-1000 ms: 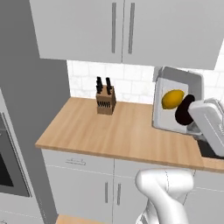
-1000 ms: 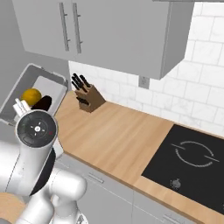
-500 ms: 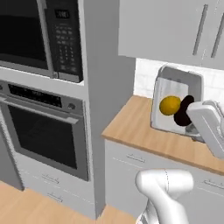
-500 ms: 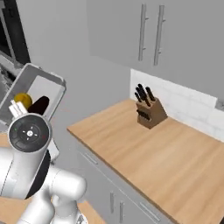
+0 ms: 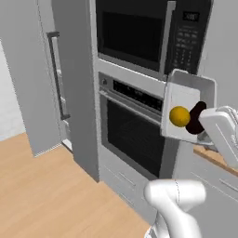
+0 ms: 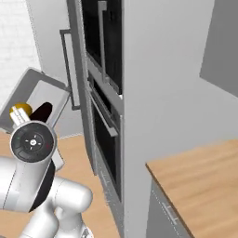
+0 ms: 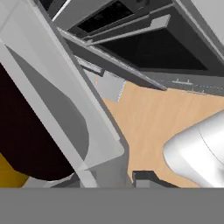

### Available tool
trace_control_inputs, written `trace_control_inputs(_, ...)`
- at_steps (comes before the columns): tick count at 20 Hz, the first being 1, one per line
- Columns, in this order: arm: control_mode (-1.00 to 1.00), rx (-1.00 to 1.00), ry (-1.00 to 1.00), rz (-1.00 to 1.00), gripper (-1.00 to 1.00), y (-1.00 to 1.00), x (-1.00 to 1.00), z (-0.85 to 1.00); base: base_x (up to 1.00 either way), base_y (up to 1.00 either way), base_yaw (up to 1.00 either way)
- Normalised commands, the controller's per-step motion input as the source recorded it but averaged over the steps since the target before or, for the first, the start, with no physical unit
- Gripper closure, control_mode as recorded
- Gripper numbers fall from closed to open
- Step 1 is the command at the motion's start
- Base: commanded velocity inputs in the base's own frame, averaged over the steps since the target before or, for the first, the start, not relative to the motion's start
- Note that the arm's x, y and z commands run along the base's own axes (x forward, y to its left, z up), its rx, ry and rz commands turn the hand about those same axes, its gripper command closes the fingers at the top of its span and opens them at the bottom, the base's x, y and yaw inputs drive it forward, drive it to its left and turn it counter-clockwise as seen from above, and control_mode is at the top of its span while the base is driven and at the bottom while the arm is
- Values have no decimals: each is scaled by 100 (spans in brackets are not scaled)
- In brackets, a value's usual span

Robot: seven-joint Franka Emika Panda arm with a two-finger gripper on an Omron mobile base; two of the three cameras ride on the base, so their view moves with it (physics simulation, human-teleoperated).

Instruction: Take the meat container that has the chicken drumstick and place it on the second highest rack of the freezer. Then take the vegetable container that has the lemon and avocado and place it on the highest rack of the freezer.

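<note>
- The gripper (image 7: pixel 114 178) is pinched on the wall of the vegetable container (image 5: pixel 181 100), a pale grey tray held up off the floor and tipped so its open face looks toward the left base camera
- Inside the tray the lemon (image 5: pixel 179 116) sits just beside the avocado (image 5: pixel 195 118); the two look to be touching, the avocado being the one nearer the hand
- In the hand view the avocado is a big dark mass against the tray wall, close beside the fingertips (image 7: pixel 146 176), with a sliver of yellow lemon below it
- Beyond the held tray stand a wall oven (image 5: pixel 135 135) and, above it, a microwave (image 5: pixel 148 32)
- Further off past the tray, on the oven's far side, is the freezer (image 5: pixel 35 74), its tall grey door bearing a long dark bar handle (image 5: pixel 56 74)
- Wooden floor (image 5: pixel 51 195) lies below the hand
</note>
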Motion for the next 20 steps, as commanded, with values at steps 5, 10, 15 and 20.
trace_control_inputs(5,100,0,0,0,100,0,0,0,57,88,46)
trace_control_inputs(10,100,0,0,0,100,0,0,0,96,90,23)
trace_control_inputs(15,100,0,0,0,100,0,0,0,93,58,-4)
trace_control_inputs(20,100,0,0,0,100,0,0,0,97,67,-19)
